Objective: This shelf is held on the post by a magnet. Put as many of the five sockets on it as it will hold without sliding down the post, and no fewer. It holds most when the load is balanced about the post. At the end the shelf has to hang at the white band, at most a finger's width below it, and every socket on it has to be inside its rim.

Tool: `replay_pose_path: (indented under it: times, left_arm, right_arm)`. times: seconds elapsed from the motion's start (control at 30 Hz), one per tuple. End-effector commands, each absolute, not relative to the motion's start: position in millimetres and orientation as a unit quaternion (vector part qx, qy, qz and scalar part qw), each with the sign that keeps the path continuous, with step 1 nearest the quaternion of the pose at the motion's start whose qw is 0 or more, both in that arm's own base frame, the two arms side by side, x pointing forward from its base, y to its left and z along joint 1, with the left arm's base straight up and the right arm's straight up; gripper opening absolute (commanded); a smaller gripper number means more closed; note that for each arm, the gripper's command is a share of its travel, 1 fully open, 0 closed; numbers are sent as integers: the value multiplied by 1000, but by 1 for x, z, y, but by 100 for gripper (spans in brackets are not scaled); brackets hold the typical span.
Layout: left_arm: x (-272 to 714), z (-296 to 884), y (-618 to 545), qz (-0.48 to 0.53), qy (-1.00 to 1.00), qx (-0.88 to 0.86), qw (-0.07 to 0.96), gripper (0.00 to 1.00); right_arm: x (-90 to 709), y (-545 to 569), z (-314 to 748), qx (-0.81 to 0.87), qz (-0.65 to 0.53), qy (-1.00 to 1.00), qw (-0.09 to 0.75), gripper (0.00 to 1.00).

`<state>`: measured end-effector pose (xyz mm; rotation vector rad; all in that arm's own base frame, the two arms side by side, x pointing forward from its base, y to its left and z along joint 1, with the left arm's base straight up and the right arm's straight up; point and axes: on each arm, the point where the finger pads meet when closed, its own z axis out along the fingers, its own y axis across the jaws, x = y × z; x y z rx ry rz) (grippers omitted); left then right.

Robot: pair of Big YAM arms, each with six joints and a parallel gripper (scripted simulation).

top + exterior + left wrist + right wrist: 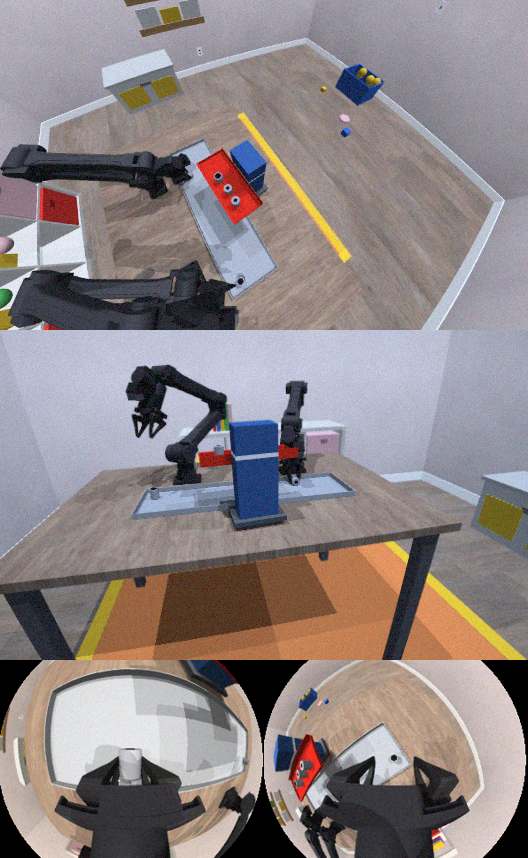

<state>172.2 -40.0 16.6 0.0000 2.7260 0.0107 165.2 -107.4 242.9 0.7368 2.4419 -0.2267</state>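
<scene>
The red shelf (238, 172) (212, 459) hangs on the blue post (248, 156) (256, 487), near the height of the white band (255, 456). Three grey sockets stand in a row inside its rim: one (218, 177), a middle one (228, 189) and another (235, 201). My left gripper (130, 759) (295, 476) is shut on a socket (130, 768) (295, 481) that lies on its side in the tray. A fifth socket (240, 280) (154, 493) (393, 757) stands upright at the tray's other end. My right gripper (394, 759) (145, 434) is open and empty, high above that end.
The long grey tray (257, 260) (89, 713) (384, 741) lies under and in front of the shelf. The post's dark base (260, 519) stands beside it. The shelf overhangs the tray's middle, between my two arms.
</scene>
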Motion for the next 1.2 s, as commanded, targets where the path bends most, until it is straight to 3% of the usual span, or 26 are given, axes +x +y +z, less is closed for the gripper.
replay_pose_path:
  times: [0.0,0.03,1.17]
  left_arm:
    - [183,26,-44,-2,975,0,220,21]
    - [183,26,-44,-2,975,0,220,27]
    - [180,202,-42,-7,972,-2,235,27]
  right_arm:
    - [174,-111,259,268,-89,909,306,65]
    - [174,-111,259,268,-89,909,306,65]
    - [174,-111,259,268,-89,909,306,65]
